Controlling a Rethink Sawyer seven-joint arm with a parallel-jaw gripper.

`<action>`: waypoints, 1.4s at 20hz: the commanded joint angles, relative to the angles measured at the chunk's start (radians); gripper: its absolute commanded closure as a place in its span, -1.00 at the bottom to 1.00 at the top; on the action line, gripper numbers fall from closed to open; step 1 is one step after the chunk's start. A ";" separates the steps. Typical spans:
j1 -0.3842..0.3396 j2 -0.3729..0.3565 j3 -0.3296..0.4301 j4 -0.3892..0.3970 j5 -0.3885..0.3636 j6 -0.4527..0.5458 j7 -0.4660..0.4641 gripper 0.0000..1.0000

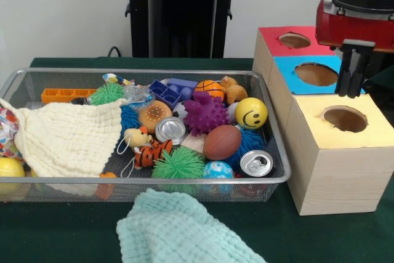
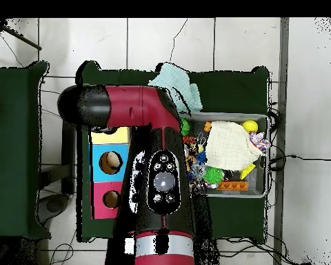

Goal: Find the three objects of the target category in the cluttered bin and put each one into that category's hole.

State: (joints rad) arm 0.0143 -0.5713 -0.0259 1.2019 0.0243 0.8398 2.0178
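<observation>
We see the table (image 1: 37, 238) under a dark green cloth, and the red and black arm (image 2: 158, 172) covers the middle of the overhead view. In the front view the mesh bin (image 1: 148, 180) sits left of a row of three wooden boxes: yellow-topped box (image 1: 345, 152) nearest the camera, blue-topped box (image 1: 295, 75) behind it, red-topped box (image 1: 277, 38) farthest, each with one round hole on top. The pincer (image 1: 352, 69) hangs over the boundary between the blue and yellow tops, above the boxes and not in the bin; its dark fingers look close together with nothing visible between them, but we cannot tell for sure whether they are closed. A cream cloth (image 1: 64, 137) covers the bin's left part and stays inside the left rim; a mint cloth (image 1: 178, 229) lies on the table in front of the bin, outside it. The category's objects are not identifiable to us; most loose items are in the bin. Among them: brown football (image 1: 222, 142), purple spiky ball (image 1: 206, 113), green spiky ball (image 1: 178, 164), yellow smiley ball (image 1: 251, 113), small basketball (image 1: 210, 88), two cans (image 1: 256, 163) seen end-on, orange tray (image 1: 64, 95) at the back left, blue block (image 1: 165, 92), tiger toy (image 1: 151, 151).
</observation>
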 commanded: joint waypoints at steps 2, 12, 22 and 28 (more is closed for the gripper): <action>-0.054 0.048 0.055 -0.017 -0.028 0.123 -0.014 1.00; -0.076 0.055 0.069 -0.002 -0.048 0.078 -0.046 1.00; -0.105 0.073 0.083 -0.009 -0.064 0.062 -0.091 1.00; -0.133 0.116 0.100 -0.043 -0.077 0.049 -0.126 1.00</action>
State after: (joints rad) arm -0.0632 -0.5372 -0.0179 1.1489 0.0109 0.8398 2.0178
